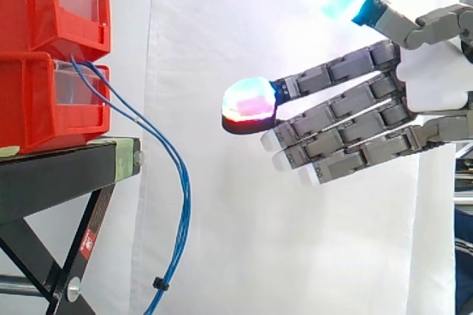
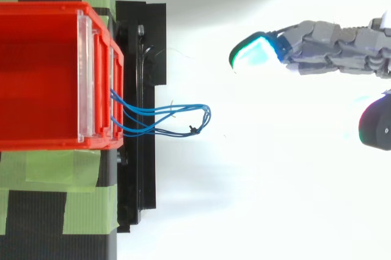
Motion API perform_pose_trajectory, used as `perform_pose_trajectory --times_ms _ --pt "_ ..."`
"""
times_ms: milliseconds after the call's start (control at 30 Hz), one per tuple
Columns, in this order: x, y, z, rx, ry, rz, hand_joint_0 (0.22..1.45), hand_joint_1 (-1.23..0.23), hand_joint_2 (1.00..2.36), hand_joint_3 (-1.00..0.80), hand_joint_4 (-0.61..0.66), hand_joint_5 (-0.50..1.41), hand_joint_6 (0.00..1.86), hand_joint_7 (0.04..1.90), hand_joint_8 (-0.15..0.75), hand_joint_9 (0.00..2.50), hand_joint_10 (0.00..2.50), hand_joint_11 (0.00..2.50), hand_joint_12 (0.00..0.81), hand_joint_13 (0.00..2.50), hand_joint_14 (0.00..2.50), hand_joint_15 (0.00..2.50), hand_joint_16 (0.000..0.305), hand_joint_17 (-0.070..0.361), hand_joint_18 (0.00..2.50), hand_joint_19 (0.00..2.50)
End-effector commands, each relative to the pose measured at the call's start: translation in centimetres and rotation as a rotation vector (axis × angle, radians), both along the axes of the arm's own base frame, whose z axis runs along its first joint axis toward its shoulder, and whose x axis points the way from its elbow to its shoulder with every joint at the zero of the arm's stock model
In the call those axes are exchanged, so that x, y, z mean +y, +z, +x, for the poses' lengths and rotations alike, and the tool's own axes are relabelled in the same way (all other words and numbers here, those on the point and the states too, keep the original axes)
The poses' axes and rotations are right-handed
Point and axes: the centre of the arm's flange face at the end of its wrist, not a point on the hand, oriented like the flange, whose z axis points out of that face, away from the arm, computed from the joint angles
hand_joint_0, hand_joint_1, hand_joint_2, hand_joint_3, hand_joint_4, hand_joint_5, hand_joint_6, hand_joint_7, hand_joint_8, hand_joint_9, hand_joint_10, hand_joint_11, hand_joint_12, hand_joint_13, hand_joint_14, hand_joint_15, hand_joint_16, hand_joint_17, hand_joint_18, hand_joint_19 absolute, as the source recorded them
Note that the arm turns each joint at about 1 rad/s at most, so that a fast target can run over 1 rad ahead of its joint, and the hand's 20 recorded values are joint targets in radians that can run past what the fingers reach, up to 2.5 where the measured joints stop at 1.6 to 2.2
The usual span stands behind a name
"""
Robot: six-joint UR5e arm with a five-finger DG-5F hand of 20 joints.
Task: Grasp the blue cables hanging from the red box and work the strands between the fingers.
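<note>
1. Nothing of the task is done yet: the hand (image 1: 432, 86) is released, its fingers straight and holding nothing, well apart from the blue cables (image 1: 183, 195).
2. The cables come out of the front of the red box (image 1: 52, 108) and hang in a loop past the front edge of the worktop (image 1: 66, 167), untouched.
3. In my judgement everything is left: reaching the cables, grasping them, working the strands between the fingers.
4. The worktop is a black stand with green tape (image 2: 55, 168) on it. A white curtain (image 1: 295, 241) hangs behind.
</note>
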Motion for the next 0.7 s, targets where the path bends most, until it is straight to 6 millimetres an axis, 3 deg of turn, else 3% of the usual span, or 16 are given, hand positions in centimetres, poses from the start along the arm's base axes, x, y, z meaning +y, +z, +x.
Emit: perform_pose_trajectory --times_ms 0,167,233,367,667 --pt "0.4 -0.1 0.1 -0.011 -0.024 -0.027 0.73 -0.49 1.00 -1.00 0.20 -0.36 0.01 0.76 0.282 0.00 0.00 0.11 0.355 0.00 0.00 0.17 0.068 0.152 0.00 0.18" --pt "0.4 -2.1 0.4 0.029 -0.041 -0.040 0.71 -0.49 1.00 -1.00 0.19 -0.38 0.01 0.76 0.280 0.00 0.00 0.09 0.356 0.00 0.00 0.18 0.069 0.155 0.00 0.17" --pt "0.6 -4.2 1.1 0.041 -0.044 0.001 0.71 -0.49 1.00 -1.00 0.19 -0.38 0.01 0.76 0.280 0.00 0.00 0.09 0.357 0.00 0.00 0.18 0.069 0.155 0.00 0.17" --pt "0.9 -6.3 1.9 0.024 -0.047 0.055 0.71 -0.49 1.00 -1.00 0.19 -0.38 0.01 0.76 0.278 0.00 0.00 0.10 0.358 0.00 0.00 0.18 0.069 0.156 0.00 0.17" --pt "1.2 -6.3 3.1 -0.039 -0.055 -0.005 0.71 -0.49 1.00 -1.00 0.20 -0.37 0.01 0.77 0.281 0.00 0.00 0.11 0.358 0.00 0.00 0.18 0.069 0.156 0.00 0.18"
